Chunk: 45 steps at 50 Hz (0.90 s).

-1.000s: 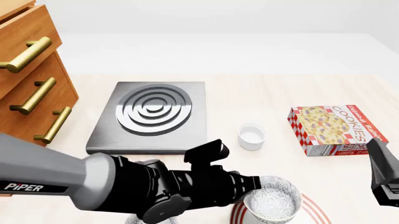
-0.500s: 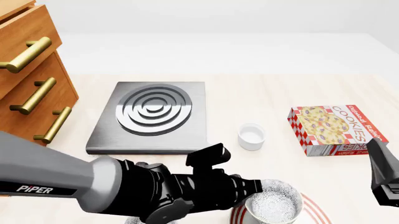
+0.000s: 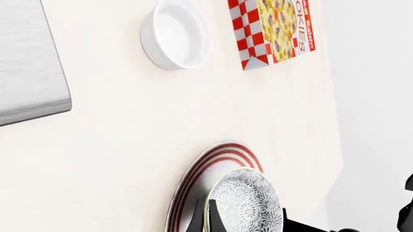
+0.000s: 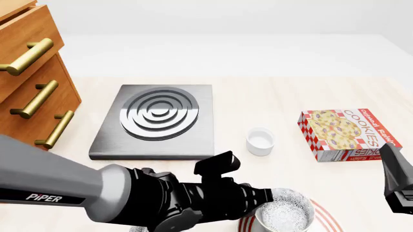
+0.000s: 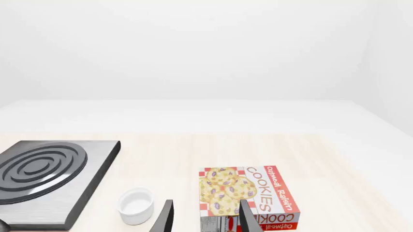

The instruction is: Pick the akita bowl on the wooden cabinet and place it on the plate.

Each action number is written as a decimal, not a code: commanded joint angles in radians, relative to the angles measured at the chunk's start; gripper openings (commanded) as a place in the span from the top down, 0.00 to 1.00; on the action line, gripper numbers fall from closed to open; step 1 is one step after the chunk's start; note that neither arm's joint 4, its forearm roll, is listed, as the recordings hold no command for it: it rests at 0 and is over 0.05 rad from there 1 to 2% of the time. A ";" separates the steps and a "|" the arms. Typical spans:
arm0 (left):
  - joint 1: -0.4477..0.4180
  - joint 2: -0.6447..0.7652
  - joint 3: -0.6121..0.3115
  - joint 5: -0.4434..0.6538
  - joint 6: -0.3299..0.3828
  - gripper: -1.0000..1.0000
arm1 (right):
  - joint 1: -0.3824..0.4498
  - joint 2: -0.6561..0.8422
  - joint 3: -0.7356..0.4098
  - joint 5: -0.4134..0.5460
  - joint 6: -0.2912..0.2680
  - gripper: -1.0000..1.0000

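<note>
Pale wooden table (image 4: 290,96) carries one "COOKIES" box (image 4: 345,134); "PiPER" marks my left gripper (image 3: 240,223), clamped on one akita bowl (image 4: 283,212) above one plate (image 4: 326,220); right gripper (image 5: 201,217) parted, empty.

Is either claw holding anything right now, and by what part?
The left claw holds the speckled bowl by its rim, one finger inside, over the plate. The right claw is open, holding nothing.

The left arm (image 4: 129,198) has sunk lower, bringing the akita bowl (image 4: 284,212) down toward the plate (image 4: 322,220).
</note>
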 commanded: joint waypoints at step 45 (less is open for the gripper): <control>0.012 -0.108 -0.012 0.047 0.085 0.00 | 0.000 0.000 0.000 0.000 0.000 0.00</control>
